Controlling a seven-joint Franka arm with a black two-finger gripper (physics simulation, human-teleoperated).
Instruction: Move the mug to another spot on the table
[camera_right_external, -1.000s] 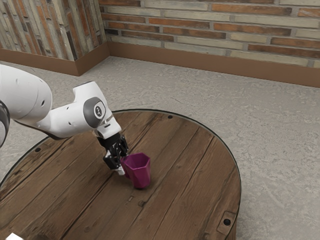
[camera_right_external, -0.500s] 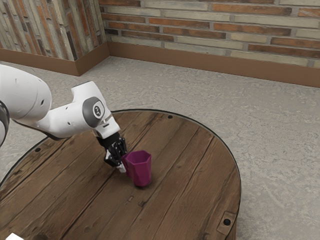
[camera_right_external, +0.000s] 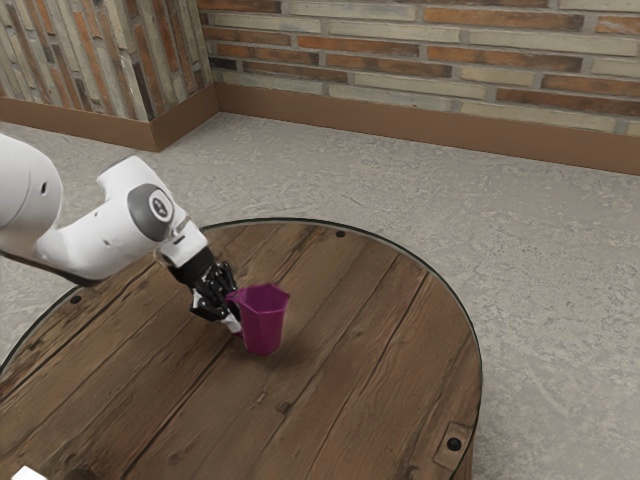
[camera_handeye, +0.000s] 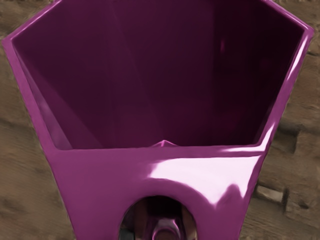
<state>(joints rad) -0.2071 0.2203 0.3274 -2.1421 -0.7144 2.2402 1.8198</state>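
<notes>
We lose the round wooden table (camera_right_external: 400, 330) past the exterior view's lower and left edges, and the white arm (camera_right_external: 80, 240) past its left. The black gripper (camera_right_external: 230, 317) covers the handle of the purple faceted mug (camera_right_external: 265, 320). The wrist view's edges crop the mug's rim.

Mug (camera_right_external: 262, 320): glossy magenta-purple, faceted w/ a hexagonal rim, walls tapering to a narrower base. Upright, mouth up, empty inside. It sits over the round wooden surface (camera_right_external: 380, 330), a bit toward the exterior view's left of centre; can't tell if the base touches the wood. Handle side faces the exterior view's left, pinched by the claw (camera_right_external: 228, 312). Wrist view: the mug (camera_handeye: 160, 170) from above its handle side, w/ dark hollow interior and arched handle opening nearest the hand.
</notes>
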